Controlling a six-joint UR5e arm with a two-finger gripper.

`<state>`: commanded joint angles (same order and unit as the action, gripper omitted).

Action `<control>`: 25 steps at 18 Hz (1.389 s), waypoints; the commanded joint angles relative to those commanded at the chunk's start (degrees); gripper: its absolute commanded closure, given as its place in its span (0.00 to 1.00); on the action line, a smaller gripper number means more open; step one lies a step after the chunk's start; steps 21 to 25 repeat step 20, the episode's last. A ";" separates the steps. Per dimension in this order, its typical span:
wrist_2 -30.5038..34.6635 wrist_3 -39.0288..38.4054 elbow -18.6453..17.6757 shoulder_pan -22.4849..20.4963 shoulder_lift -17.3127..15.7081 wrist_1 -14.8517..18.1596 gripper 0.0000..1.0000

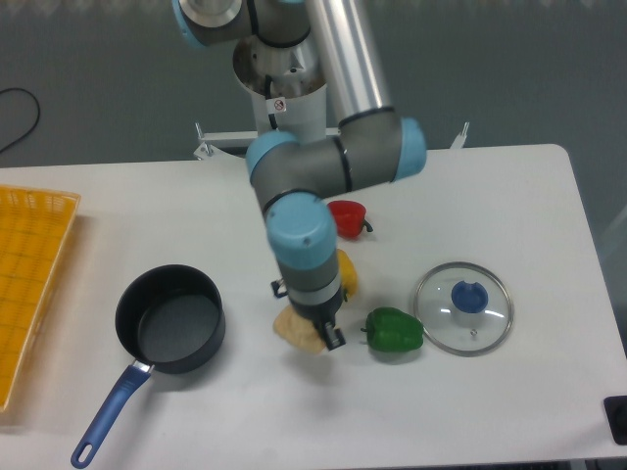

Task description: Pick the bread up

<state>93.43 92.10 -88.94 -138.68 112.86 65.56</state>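
Bread (298,331) — pale, rough-crusted rounded block — in the pincer (312,331)
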 joint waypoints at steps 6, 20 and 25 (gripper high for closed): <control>0.17 4.93 -0.71 -2.38 -1.68 1.32 0.87; 0.09 10.21 -0.53 -5.63 -3.70 3.96 0.87; 0.09 10.21 -0.53 -5.63 -3.70 3.96 0.87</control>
